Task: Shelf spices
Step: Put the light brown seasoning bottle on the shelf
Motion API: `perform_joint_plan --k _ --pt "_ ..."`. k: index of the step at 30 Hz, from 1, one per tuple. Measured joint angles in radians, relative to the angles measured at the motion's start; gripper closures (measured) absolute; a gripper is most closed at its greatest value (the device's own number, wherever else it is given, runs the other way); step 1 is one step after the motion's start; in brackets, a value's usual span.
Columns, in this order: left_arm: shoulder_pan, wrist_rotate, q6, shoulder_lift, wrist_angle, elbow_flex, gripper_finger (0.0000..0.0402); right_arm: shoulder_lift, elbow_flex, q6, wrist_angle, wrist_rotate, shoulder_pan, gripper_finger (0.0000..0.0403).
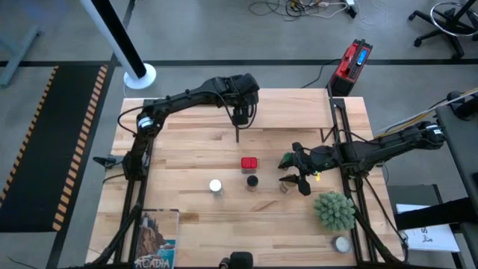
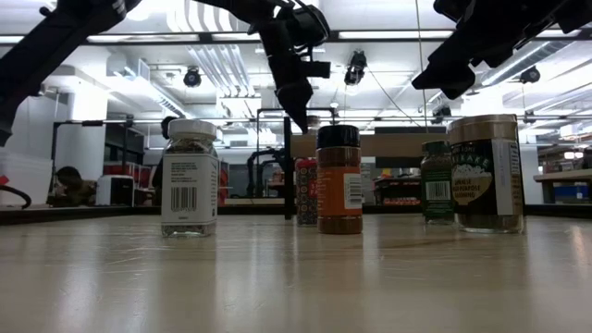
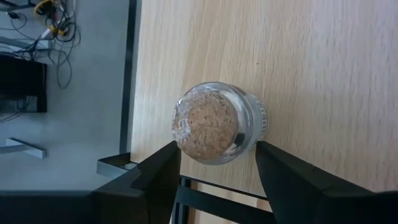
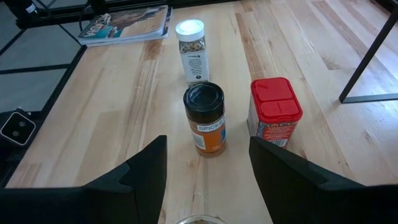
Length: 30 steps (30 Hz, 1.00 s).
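At upper centre of the high view we see the left gripper [image 1: 240,118] open around a clear cork-topped jar [image 3: 217,122] on the shelf. The right gripper [image 1: 293,176], right of centre, hangs released beside the red square tin [image 1: 249,163], black-lidded jar [image 1: 252,181] and white-lidded jar [image 1: 216,186].

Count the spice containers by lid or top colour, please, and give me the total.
red tin: 1
white-lidded jar: 1
black-lidded jar: 1
green-labelled jar: 1
large pale-lidded jar: 1
tan-topped jar, seen only in the left wrist view: 1
Total: 6
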Motion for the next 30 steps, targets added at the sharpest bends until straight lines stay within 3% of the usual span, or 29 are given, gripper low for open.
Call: perform_joint_plan --k 30 --pt "0.000 -0.001 0.003 0.000 0.001 0.004 0.0294 0.000 0.000 0.001 0.000 0.000 0.000 0.0199"
